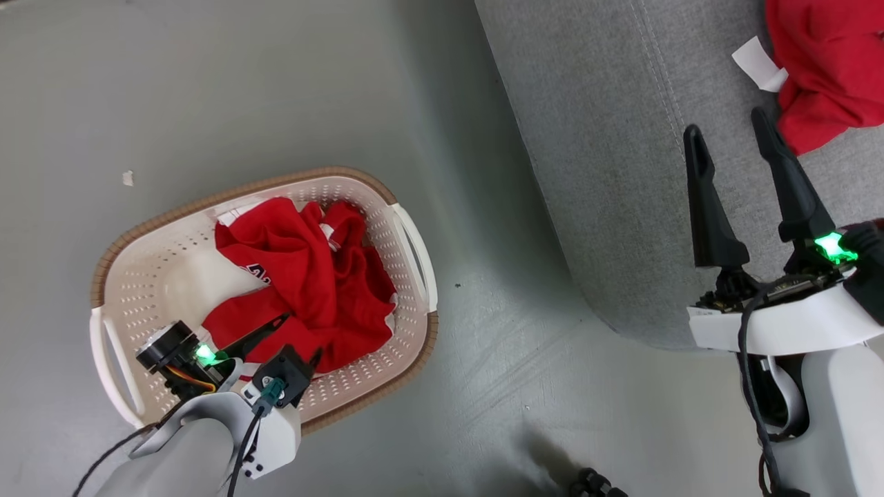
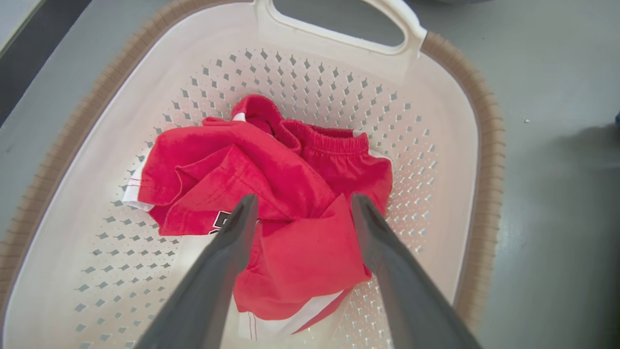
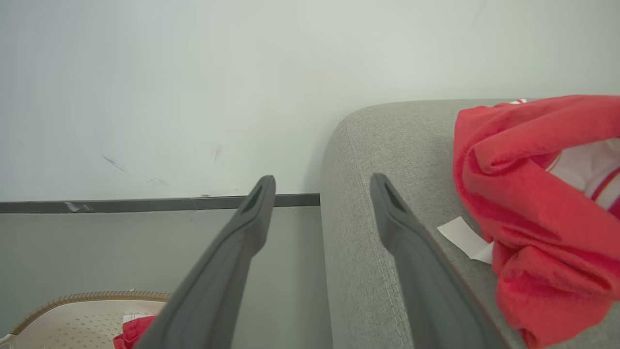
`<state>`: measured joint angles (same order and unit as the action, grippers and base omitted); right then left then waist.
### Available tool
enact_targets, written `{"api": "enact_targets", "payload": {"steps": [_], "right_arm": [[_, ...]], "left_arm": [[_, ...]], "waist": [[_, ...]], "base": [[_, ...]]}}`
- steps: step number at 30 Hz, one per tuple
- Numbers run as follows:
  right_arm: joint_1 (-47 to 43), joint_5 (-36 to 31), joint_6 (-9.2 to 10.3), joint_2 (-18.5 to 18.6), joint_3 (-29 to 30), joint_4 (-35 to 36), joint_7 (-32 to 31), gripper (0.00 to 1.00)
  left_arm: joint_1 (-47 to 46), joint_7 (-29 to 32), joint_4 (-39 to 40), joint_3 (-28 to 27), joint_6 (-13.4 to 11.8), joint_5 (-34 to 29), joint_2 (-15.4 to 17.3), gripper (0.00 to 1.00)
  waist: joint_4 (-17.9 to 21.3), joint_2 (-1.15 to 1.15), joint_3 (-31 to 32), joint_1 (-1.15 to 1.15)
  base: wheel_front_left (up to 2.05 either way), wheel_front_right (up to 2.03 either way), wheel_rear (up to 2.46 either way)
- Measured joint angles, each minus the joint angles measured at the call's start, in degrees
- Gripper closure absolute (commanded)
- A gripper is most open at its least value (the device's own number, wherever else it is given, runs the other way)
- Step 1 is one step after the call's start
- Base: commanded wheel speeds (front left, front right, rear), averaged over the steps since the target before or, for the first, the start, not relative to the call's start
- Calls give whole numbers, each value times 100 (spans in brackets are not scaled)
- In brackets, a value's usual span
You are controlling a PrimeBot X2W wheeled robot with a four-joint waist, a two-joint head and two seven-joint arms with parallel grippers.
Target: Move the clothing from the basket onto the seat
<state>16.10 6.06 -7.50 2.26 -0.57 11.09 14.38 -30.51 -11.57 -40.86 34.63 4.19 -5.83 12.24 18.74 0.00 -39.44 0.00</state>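
Observation:
The cream basket (image 1: 242, 190) with a brown rim stands on the floor at the left and holds crumpled red clothing (image 1: 311, 276) with white trim. My left gripper (image 1: 300, 338) hangs open just above that pile, its jaws astride the fabric (image 2: 290, 184) inside the basket (image 2: 484, 145). At the right is the grey seat (image 1: 608, 172), with another red garment (image 1: 829, 69) and its white tag (image 1: 756, 62) lying on it. My right gripper (image 1: 725, 124) is open and empty over the seat's edge (image 3: 387, 145), left of that garment (image 3: 533, 194).
Grey floor lies between basket and seat. A pale wall with a dark baseboard (image 3: 145, 204) runs behind. The basket's rim (image 3: 87, 295) shows low in the right wrist view. A small black object (image 1: 594, 483) sits at the head view's bottom edge.

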Motion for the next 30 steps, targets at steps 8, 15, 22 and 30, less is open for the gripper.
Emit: {"api": "enact_targets", "payload": {"steps": [8,15,22,30], "right_arm": [[300,141,0,0,-54,43,1,0],[483,226,0,0,-119,75,7,0],[629,342,0,0,-153,98,8,0],[806,494,0,0,-191,100,8,0]], "left_arm": [[-203,-1,-155,219,-1,-268,80,0],[-437,60,-322,240,-20,-401,132,0],[-581,149,-504,236,-25,-448,307,0],[-798,342,-680,288,-69,-633,463,0]], "waist": [[184,0,-364,0],[332,0,-647,0],[458,0,-852,0],[606,0,-1070,0]], "base": [[0,0,0],[0,0,0],[0,0,0],[0,0,0]]}}
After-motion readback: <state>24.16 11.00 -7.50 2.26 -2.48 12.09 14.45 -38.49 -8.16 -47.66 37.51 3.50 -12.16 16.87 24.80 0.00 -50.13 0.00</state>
